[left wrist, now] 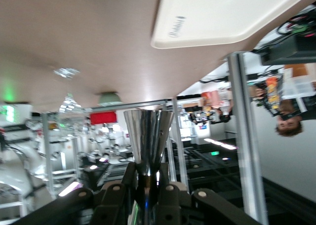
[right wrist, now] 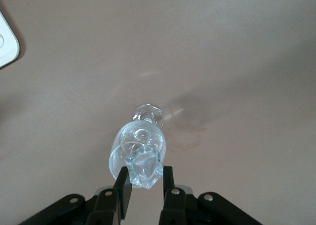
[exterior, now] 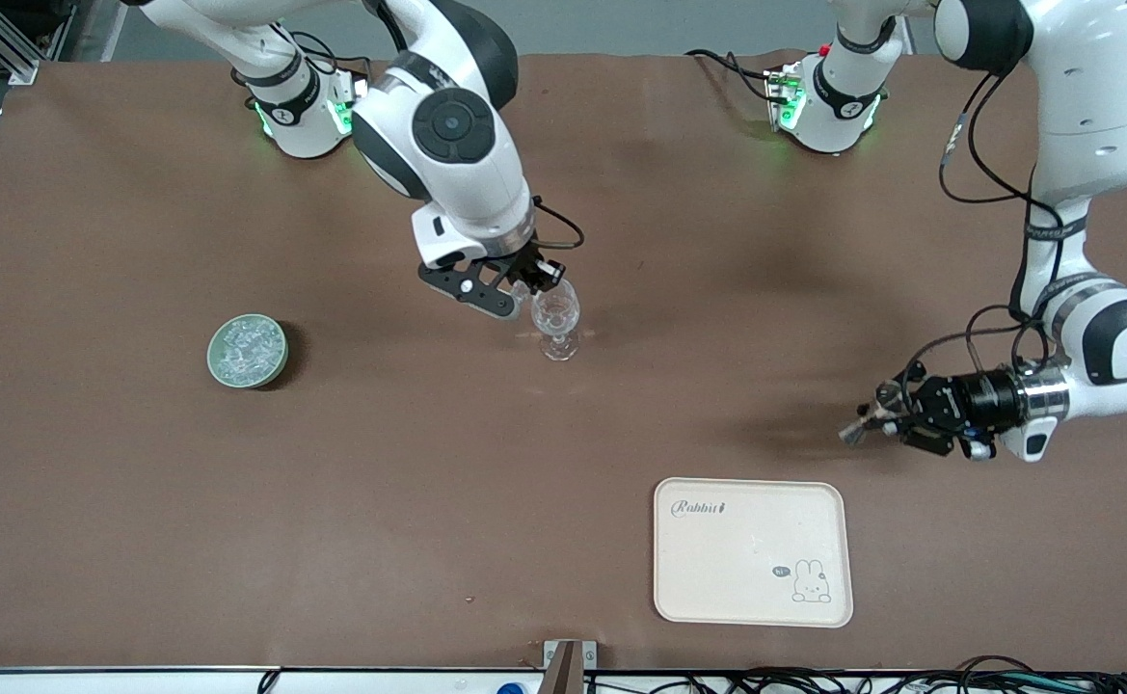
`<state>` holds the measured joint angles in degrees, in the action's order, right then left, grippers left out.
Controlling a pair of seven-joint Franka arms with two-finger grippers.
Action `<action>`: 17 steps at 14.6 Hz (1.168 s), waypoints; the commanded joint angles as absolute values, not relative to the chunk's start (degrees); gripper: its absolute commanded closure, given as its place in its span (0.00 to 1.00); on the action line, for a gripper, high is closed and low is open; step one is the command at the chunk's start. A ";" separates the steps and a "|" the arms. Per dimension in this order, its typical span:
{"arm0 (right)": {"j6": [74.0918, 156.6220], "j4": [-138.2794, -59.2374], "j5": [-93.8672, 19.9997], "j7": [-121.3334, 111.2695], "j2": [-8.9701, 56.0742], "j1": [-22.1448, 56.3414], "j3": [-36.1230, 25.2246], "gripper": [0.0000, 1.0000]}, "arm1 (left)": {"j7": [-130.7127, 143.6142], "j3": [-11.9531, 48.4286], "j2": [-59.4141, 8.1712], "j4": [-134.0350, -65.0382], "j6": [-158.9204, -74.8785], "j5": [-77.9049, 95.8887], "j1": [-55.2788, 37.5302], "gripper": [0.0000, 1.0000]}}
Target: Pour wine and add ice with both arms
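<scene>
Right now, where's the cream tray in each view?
Front view: cream tray close to the front camera, toward the left arm's end.
Left wrist view: large, its printed edge showing.
Right wrist view: just one corner at the picture's edge.
Shared landmark: brown table.

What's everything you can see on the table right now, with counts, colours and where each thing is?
Stemmed glass: one, clear, mid-table, under the right gripper.
Ice cube: one, clear, held at the glass's rim.
Green dish: one, round, heaped with ice, toward the right arm's end.
Tray: one, cream with a rabbit drawing, nearer the front camera than the glass.
Metal cup: one, silvery, cone-shaped, held in the air.
Table: one, brown.
Right gripper: black, jaws shut on the cube.
Left gripper: black, jaws shut on the metal cup.
</scene>
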<state>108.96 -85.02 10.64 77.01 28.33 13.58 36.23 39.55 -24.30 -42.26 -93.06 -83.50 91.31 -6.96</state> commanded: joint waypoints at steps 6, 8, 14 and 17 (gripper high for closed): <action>111.17 -84.29 14.24 79.54 31.38 14.76 37.53 0.97 | 53.16 -11.00 -52.98 -75.96 -111.67 99.83 -6.33 0.99; 111.53 -84.29 14.68 79.98 32.08 15.03 37.53 0.96 | 56.93 -8.97 -56.76 -70.69 -119.14 102.38 -6.50 0.99; 111.53 -84.37 14.68 79.98 32.61 15.47 37.53 0.91 | 57.66 -3.52 -61.96 -68.64 -126.39 103.62 -7.21 0.99; 111.53 -84.38 14.68 79.98 32.87 15.56 37.53 0.86 | 55.47 -3.25 -63.11 -69.08 -126.65 107.03 -8.00 0.98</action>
